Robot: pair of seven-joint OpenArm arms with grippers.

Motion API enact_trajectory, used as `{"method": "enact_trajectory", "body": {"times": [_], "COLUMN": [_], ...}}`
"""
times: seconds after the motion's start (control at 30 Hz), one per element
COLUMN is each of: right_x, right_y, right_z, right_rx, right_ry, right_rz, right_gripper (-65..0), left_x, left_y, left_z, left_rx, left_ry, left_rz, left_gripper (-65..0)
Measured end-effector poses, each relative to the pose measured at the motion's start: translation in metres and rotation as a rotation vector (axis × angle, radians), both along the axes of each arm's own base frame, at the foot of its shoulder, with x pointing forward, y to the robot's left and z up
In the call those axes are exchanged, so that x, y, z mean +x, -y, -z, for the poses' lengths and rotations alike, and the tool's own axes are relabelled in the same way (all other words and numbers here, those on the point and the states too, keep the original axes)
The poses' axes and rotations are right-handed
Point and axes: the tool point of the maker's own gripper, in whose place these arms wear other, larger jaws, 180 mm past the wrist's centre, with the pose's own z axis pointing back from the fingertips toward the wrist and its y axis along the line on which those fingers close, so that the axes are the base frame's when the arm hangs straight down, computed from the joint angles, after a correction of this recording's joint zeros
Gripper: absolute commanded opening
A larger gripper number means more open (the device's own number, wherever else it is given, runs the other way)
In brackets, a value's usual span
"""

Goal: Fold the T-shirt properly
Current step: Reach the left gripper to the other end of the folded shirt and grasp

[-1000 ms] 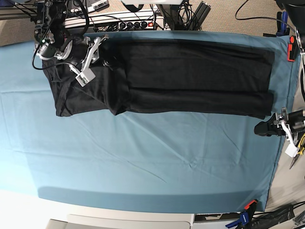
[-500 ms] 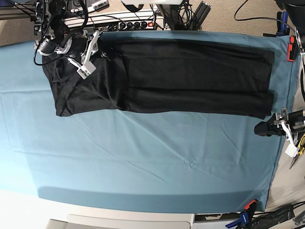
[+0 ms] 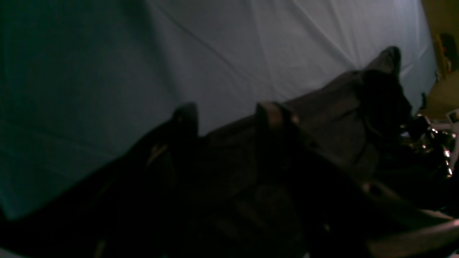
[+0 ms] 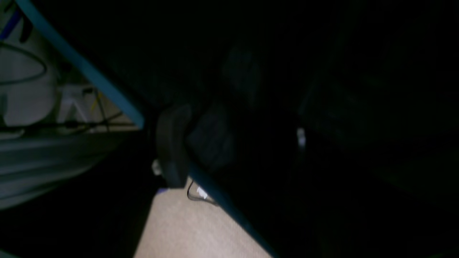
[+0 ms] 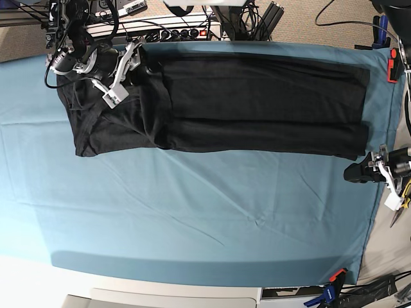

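T-shirt (image 5: 257,106) lies along the far side of the teal cloth (image 5: 192,218), plain black side up, folded lengthwise into a long band running across the table. The end on the base view's left is bunched, with a sleeve section spreading toward the near-left corner of the garment; the other end is squared off near the cloth's edge.

Right gripper (image 5: 131,67) sits over the bunched far-left end of the shirt, at the table's far edge. In the base view its white fingers (image 5: 114,96) appear spread apart, with fabric beneath them (whether any fabric is pinched cannot be told). The right wrist view is nearly black: only one dark finger (image 4: 172,143), the teal cloth edge (image 4: 82,66) and a patch of floor show.

Left gripper (image 5: 363,172) hangs at the base view's right edge of the table, just off the near corner of the shirt's squared end and apart from it. The left wrist view shows its two dark fingertips (image 3: 274,114) standing separated, nothing between them, with cloth beyond and the dark shirt (image 3: 340,114) stretching away to the right.

Red clip (image 5: 392,65) sits at the far-right cloth corner.
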Motion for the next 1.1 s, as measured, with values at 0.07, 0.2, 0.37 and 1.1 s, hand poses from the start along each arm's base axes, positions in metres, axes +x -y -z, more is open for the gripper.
{"method": "enact_trajectory", "body": {"times": [0.07,0.2,0.37,1.1], "right_x": [0.004,0.026,0.047,0.042], "right_y": [0.000,0.000,0.010,-0.019], "right_z": [-0.006,-0.047,-0.104,-0.092], "right_rx": [-0.003,0.018,0.026,0.020], "right_ry": [0.025,0.191,0.412,0.386], "right_rz": [0.008,0.062,0.185,0.173], "right_gripper": [-30.2,-30.2,-30.2,-30.2], "left_x": [0.002,0.002,-0.002,-0.119], "left_y": [-0.001,-0.006,-0.017,-0.087], "left_z": [-0.002,-0.003,0.010,0.059], "left_rx": [-0.003,0.011,0.087,0.029], "left_ry": [0.013,0.015,-0.040,-0.310], "left_rz": [-0.011,-0.018,-0.037,-0.257], "left_gripper": [-37.5,-37.5,-35.0,-32.6]}}
